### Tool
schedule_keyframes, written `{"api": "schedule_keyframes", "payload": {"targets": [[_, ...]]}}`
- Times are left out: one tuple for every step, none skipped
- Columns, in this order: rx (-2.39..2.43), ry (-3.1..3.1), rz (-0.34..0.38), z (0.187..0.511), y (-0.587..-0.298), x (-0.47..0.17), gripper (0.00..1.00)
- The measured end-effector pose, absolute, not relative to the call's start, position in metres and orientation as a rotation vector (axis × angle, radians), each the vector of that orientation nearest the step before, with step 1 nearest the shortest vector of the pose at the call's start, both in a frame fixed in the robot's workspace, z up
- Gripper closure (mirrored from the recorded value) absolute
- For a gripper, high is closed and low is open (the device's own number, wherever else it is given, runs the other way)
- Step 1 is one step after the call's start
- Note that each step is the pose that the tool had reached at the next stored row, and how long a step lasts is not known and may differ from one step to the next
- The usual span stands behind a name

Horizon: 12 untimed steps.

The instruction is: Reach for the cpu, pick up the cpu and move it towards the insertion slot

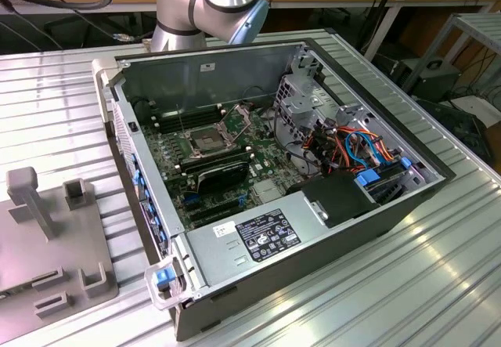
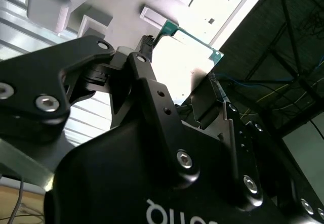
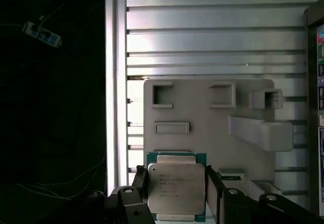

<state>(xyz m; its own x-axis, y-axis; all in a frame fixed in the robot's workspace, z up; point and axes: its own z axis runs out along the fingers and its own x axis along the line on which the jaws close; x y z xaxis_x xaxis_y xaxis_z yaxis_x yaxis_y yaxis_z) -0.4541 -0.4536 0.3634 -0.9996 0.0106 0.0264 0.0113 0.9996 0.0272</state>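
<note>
Cpu [image 3: 176, 189] surroundings, biggest first: the ribbed metal table [image 1: 438, 284] carries the open computer case [image 1: 376, 229], whose walls ring the insertion slot [image 1: 205, 139] with a black expansion card [image 1: 223, 176] just beside it. The grey fixture plate [image 3: 202, 113] lies beside the case, close to the table's edge with dark space beyond. The arm [image 1: 211, 2] rises behind the case; in the first wrist view the gripper [image 3: 177, 179] hangs over the plate, fingers [image 3: 142, 186] clamped on the cpu's opposite sides, a blocky post [image 3: 260, 133] near.

cpu [image 3: 176, 187] clamped in gripper [image 3: 176, 182], over grey fixture plate [image 3: 202, 110], on ribbed metal table [image 3: 202, 32]
</note>
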Motion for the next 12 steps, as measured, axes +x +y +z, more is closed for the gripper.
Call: {"api": "schedule_keyframes", "payload": {"targets": [[-0.017, -3.115, -0.042, 0.365, -0.454, -0.454, 0.45], [-0.017, -3.115, -0.042, 0.368, -0.454, -0.454, 0.45], [-0.017, -3.115, -0.042, 0.371, -0.454, -0.454, 0.45], [-0.017, -3.115, -0.042, 0.373, -0.454, -0.454, 0.45], [-0.017, -3.115, -0.042, 0.377, -0.454, -0.454, 0.45], [-0.017, -3.115, -0.042, 0.38, -0.454, -0.454, 0.45], [-0.017, -3.115, -0.042, 0.383, -0.454, -0.454, 0.45], [-0.017, -3.115, -0.042, 0.385, -0.454, -0.454, 0.45], [-0.017, -3.115, -0.042, 0.387, -0.454, -0.454, 0.45], [-0.017, -3.115, -0.042, 0.39, -0.454, -0.454, 0.45], [-0.017, -3.115, -0.042, 0.392, -0.454, -0.454, 0.45], [-0.017, -3.115, -0.042, 0.396, -0.454, -0.454, 0.45]]}}
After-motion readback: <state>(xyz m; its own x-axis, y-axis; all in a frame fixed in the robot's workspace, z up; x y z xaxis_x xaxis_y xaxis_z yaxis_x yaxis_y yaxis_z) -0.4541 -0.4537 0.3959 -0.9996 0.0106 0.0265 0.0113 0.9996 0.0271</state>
